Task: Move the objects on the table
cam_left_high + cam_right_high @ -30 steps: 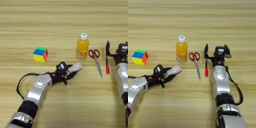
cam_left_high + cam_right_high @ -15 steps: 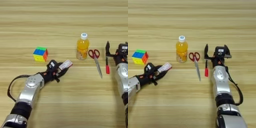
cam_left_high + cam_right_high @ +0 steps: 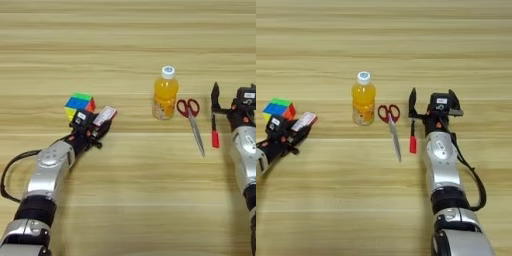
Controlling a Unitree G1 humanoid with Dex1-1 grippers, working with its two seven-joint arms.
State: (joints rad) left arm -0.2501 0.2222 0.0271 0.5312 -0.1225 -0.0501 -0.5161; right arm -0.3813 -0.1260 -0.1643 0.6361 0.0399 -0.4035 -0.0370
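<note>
Since 1 s ago: your L gripper [image 3: 96, 127] has carried the card packet [image 3: 104, 115] leftward across the table [image 3: 125, 210], from just below the juice bottle [image 3: 164, 94] to right beside the puzzle cube [image 3: 80, 104]. Fingers closed on the packet, which sticks up and right out of them, tilted, seemingly clear of the wood.

R gripper [image 3: 432, 102] parked toward the table's right side, fingers spread wide, holding nothing. Red pen [image 3: 412, 137] lies just at its left finger; scissors [image 3: 390, 125] between pen and bottle.

Risks, my read: gripper is already touching the cube, so more leftward travel nudges it further. Release from a tilt and the packet may flop onto the cube.

Room: near edge wide open in front of both arms; far side bare too. Tight only in the bottle–scissors–pen cluster.
</note>
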